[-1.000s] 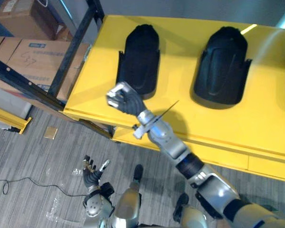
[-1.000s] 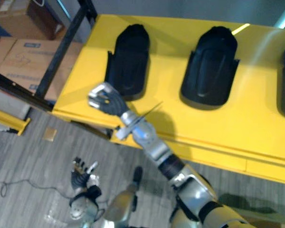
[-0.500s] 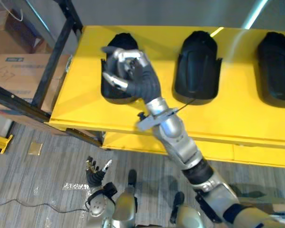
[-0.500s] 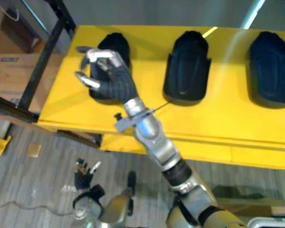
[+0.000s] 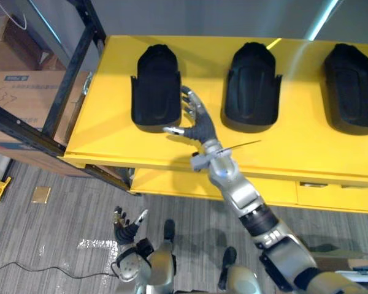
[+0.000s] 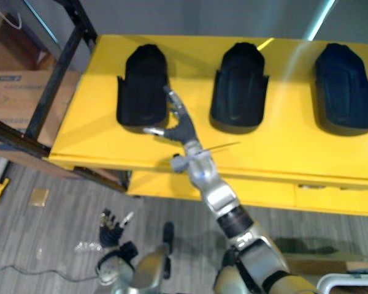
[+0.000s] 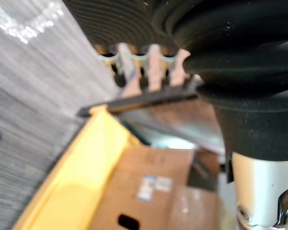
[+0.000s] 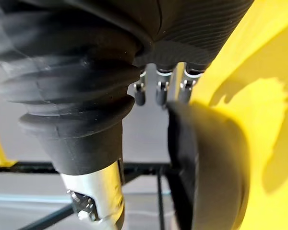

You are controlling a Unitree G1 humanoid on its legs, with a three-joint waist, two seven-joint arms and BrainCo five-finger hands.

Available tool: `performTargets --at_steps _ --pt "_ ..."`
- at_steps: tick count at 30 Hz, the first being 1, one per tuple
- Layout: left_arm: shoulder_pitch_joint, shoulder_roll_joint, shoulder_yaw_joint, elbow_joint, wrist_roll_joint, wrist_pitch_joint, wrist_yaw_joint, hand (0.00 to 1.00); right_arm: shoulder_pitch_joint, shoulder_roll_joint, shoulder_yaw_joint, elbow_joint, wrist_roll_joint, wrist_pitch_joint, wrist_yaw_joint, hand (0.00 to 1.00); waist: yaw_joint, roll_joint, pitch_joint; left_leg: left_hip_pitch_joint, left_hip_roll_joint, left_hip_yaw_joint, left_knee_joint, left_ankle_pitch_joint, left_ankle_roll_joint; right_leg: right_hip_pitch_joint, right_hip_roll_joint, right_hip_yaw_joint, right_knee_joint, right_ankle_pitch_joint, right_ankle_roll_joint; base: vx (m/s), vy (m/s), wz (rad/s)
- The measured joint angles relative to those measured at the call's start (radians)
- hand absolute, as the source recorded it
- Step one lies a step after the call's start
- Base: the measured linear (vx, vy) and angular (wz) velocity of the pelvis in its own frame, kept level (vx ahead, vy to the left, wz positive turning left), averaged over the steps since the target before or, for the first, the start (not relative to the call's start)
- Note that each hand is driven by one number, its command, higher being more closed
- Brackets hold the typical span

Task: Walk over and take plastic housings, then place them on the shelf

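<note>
The right hand (image 5: 198,125) hung open and empty just beside the leftmost plastic housing (image 5: 155,86) on the yellow bench (image 5: 104,122). It looked light, rigid and slick; gripping across its side walls seemed safest.

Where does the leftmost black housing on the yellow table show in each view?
Left eye view: leftmost housing, upper left of centre, just left of the right robot hand.
Right eye view: same place, slightly further left.
Right wrist view: dark curved bulk past the fingers.
Left wrist view: faces floor and a cardboard box.
Shared landmark: yellow table.
</note>
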Motion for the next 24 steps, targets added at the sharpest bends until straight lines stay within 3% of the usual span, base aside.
performTargets --at_steps 10,16,24 --pt "0.0 0.008 -0.003 0.0 -0.001 -0.001 -0.029 0.0 0.0 -0.015 -0.03 0.029 -0.016 -0.003 -0.006 0.0 0.001 -0.001 0.0 -0.004 0.001 -0.002 0.003 0.0 0.0 -0.006 -0.001 0.0 0.011 -0.004 -0.005 0.0 -0.002 0.0" --pt "0.0 0.008 -0.003 0.0 -0.003 0.0 -0.042 0.0 0.001 -0.029 -0.01 0.05 0.032 -0.003 0.122 0.0 0.001 -0.001 -0.001 -0.007 0.004 -0.002 0.002 0.001 -0.002 -0.017 -0.001 0.002 0.029 -0.008 -0.008 0.0 0.0 0.0" --pt "0.001 0.009 -0.001 0.0 -0.008 0.0 -0.043 0.0 0.001 -0.03 0.082 0.056 0.101 -0.014 0.228 0.0 0.002 -0.009 -0.005 -0.01 0.003 -0.002 0.0 -0.001 -0.005 -0.023 -0.002 0.002 0.035 -0.009 -0.007 0.0 0.0 0.0"
